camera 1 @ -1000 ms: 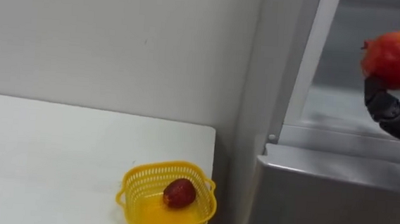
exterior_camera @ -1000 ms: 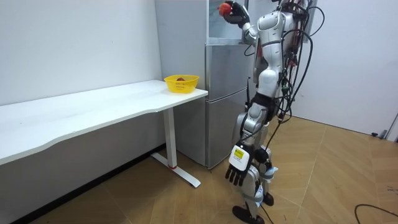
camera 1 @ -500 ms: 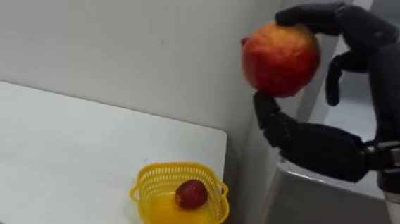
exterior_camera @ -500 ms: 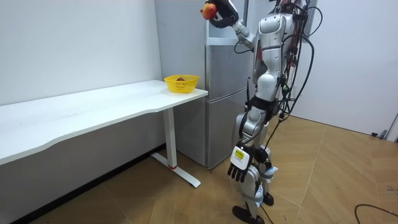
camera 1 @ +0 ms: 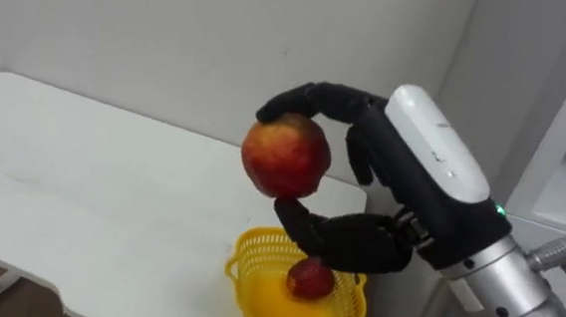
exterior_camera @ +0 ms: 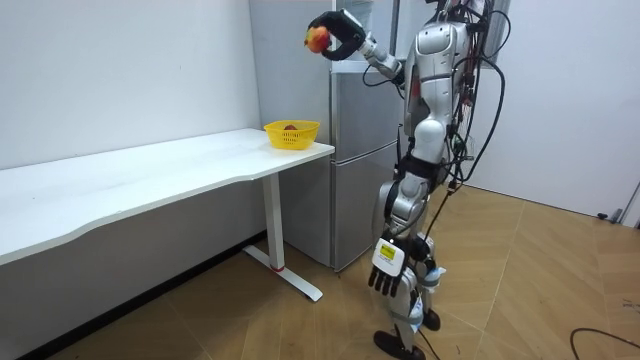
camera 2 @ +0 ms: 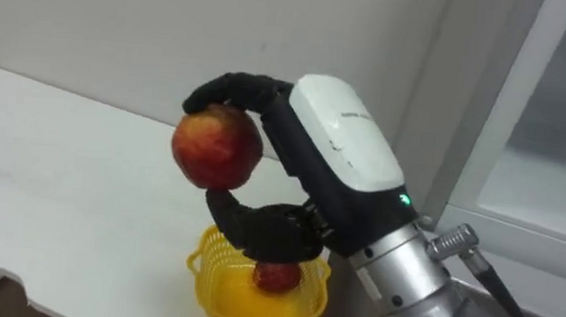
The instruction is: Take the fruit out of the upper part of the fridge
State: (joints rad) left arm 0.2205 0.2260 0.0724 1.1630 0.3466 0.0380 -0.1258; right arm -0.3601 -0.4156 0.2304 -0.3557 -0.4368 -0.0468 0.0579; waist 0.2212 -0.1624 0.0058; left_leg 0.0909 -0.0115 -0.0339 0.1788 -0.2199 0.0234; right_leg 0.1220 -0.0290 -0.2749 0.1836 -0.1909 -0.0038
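over white table [camera 1: 81,194], right hand [camera 1: 407,177] curls round red fruit [camera 1: 285,157].

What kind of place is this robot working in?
Probably a test room arranged like a kitchen corner: a silver fridge, a long white table with a yellow basket, and red fruit in the robot's right hand.

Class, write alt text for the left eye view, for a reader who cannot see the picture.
The robot's right hand, fingers and thumb curled round a red-orange fruit, holds it in the air above a yellow basket. The basket stands at the end of a white table, with a smaller red fruit inside.
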